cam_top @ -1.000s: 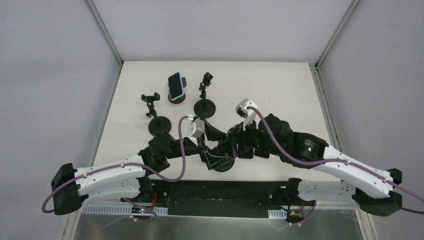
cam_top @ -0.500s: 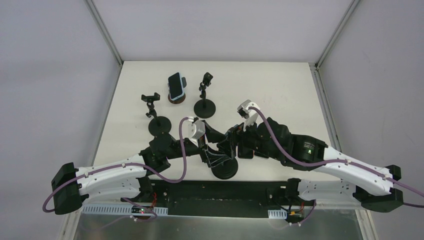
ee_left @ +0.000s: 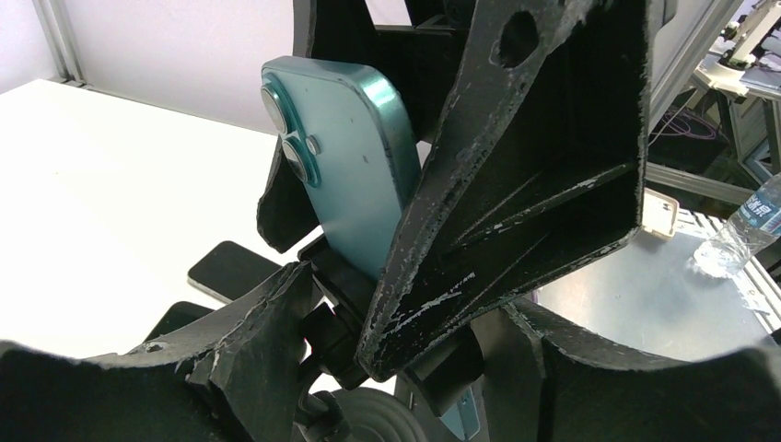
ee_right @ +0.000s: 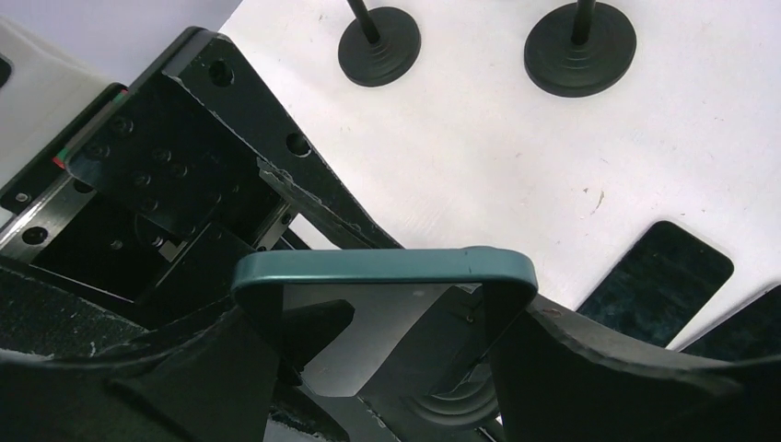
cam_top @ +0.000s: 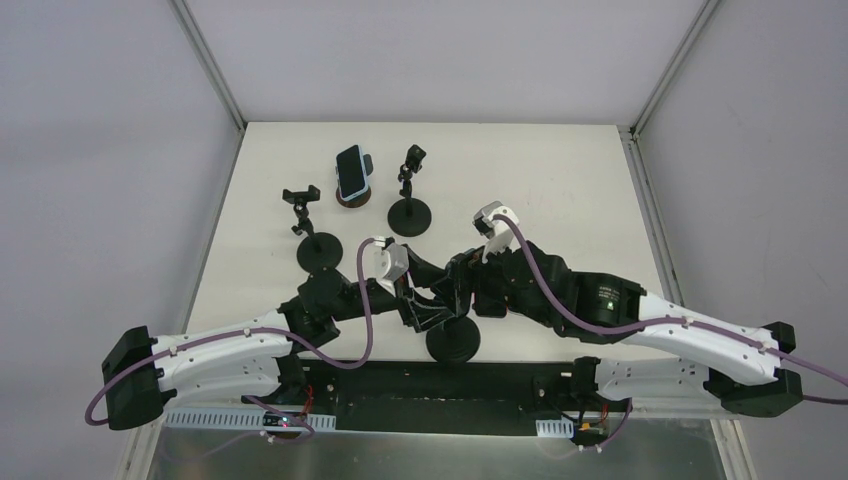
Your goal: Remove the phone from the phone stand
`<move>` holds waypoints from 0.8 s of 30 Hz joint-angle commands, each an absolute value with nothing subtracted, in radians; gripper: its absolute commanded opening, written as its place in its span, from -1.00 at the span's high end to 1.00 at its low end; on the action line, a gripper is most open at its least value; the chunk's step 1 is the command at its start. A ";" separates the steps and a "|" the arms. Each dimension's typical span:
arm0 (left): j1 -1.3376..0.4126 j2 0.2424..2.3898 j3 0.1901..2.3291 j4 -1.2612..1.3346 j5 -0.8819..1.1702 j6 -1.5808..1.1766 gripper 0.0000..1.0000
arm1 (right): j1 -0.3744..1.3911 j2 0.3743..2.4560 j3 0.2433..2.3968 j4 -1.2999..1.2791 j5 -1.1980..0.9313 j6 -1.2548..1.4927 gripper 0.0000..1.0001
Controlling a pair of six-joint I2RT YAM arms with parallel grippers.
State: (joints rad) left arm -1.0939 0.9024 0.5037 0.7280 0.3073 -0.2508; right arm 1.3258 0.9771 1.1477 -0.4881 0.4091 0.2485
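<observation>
A teal phone stands upright, camera side toward the left wrist view; its lower end meets the black holder of the phone stand. In the right wrist view its top edge spans between my right fingers. My right gripper is shut on the phone's two long sides. My left gripper is closed around the stand's holder and neck. From above, both grippers, left and right, meet over the stand's round base near the table's front edge.
At the back a second phone rests on a brown-based stand. Two empty black stands are in front of it. A dark phone lies flat on the table near the grippers.
Both grippers have barely moved. The stand's round base has slid toward the near edge and shows more fully from under the arms.
</observation>
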 commanded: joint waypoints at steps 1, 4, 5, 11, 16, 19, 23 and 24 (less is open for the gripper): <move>-1.104 0.914 0.485 0.739 0.217 -0.298 1.00 | 1.359 0.975 1.167 -0.180 0.425 0.250 1.00; -1.102 0.922 0.461 0.739 0.218 -0.263 1.00 | 1.359 0.965 1.118 -0.156 0.456 0.238 1.00; -1.103 0.925 0.450 0.739 0.214 -0.250 1.00 | 1.359 0.961 1.100 -0.145 0.481 0.237 1.00; -1.102 0.950 0.396 0.739 0.222 -0.182 1.00 | 1.359 0.957 0.957 -0.011 0.513 0.152 1.00; -1.101 0.929 0.351 0.739 0.239 -0.138 1.00 | 1.357 0.961 0.851 0.146 0.525 0.090 1.00; -1.100 0.898 0.321 0.739 0.218 -0.126 1.00 | 1.354 0.951 0.793 0.217 0.531 0.067 1.00; -1.076 0.864 0.329 0.688 0.244 -0.095 1.00 | 1.346 0.941 0.739 0.258 0.500 0.024 1.00; -1.069 0.860 0.357 0.635 0.257 -0.080 1.00 | 1.347 0.938 0.732 0.270 0.490 0.014 1.00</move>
